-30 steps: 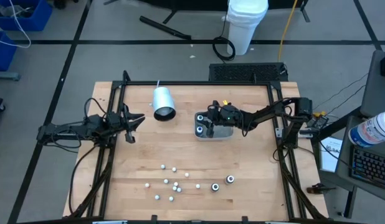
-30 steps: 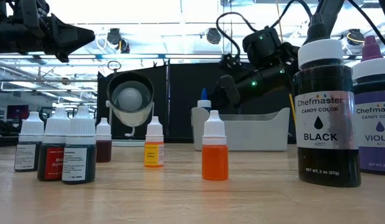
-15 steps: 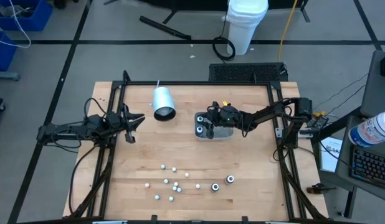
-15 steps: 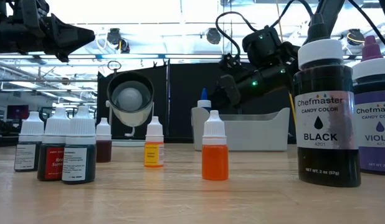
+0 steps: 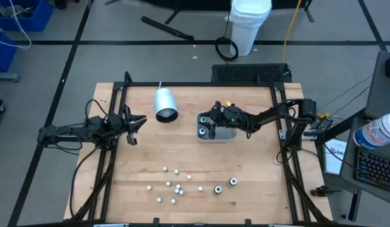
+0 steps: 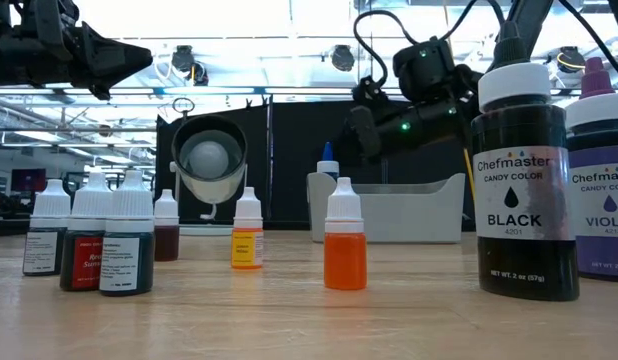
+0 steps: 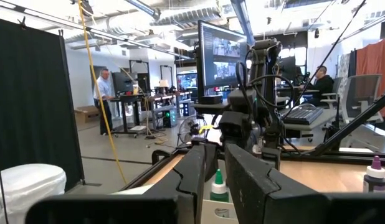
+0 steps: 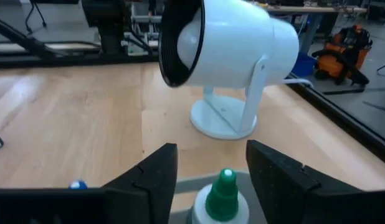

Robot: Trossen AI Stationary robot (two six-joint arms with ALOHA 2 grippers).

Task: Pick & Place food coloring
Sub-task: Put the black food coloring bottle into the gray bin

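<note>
My right gripper (image 8: 211, 171) hovers open over the clear grey tray (image 5: 225, 133) at mid-table. Its fingers stand on either side of a green-tipped food coloring bottle (image 8: 222, 190) that stands upright in the tray, with a gap on each side. A blue-tipped bottle (image 6: 328, 160) stands in the tray too. More food coloring bottles (image 5: 177, 187) stand on their bases near the table's front, among them two dark-capped ones (image 5: 225, 186). My left gripper (image 5: 138, 122) waits at the table's left, raised, its fingers slightly apart with nothing between them.
A white lamp-like cup on a stand (image 5: 165, 104) sits left of the tray and close ahead of my right gripper (image 8: 223, 56). In the low view the big black bottle (image 6: 522, 180) and the violet one (image 6: 601, 180) stand nearest, with several dropper bottles (image 6: 99, 240).
My right gripper has tipped its fingers up a little over the tray, staying above the same spot. The bottles in the tray have kept still.
</note>
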